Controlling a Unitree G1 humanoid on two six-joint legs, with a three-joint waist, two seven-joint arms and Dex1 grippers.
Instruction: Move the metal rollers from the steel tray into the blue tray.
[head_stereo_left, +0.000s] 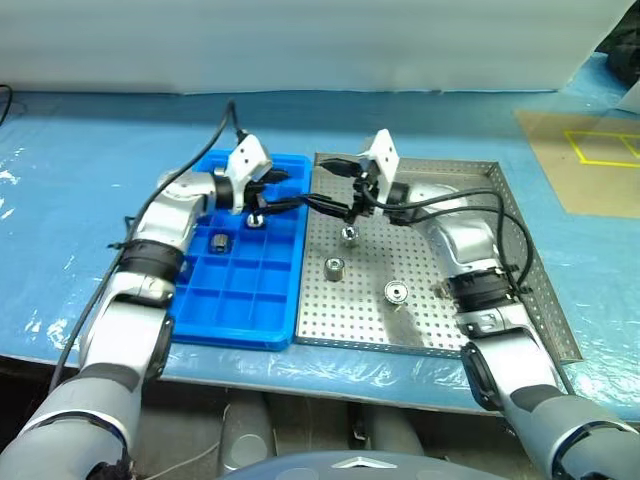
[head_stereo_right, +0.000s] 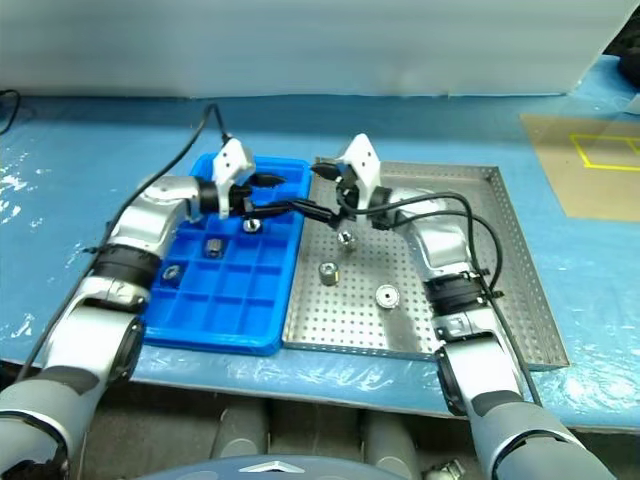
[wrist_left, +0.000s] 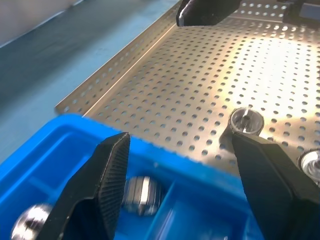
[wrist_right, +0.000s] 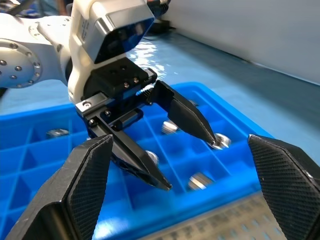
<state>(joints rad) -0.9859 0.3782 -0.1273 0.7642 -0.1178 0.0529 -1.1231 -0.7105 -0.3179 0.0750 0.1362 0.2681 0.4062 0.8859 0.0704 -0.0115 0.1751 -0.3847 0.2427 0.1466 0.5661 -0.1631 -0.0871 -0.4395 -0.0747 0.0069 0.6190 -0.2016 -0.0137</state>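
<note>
Three metal rollers (head_stereo_left: 334, 267) are seen lying on the steel tray (head_stereo_left: 520, 290); several more are lodged in compartments of the blue tray (head_stereo_left: 240, 325), which is set just beside the steel tray on the counter (head_stereo_left: 80, 170). The left pincer (wrist_right: 187, 150) is held released and empty over the blue tray's edge nearest the steel tray. The right pincer (head_stereo_left: 325, 190) is spread wide, empty, above the steel tray's far corner beside the blue tray.

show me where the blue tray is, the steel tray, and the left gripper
blue tray (head_stereo_left: 232, 325), left eye view, bare near rim.
steel tray (head_stereo_left: 470, 210), left eye view, bare perforated floor.
left gripper (wrist_right: 189, 161), right wrist view, midway between its open fingertips.
</note>
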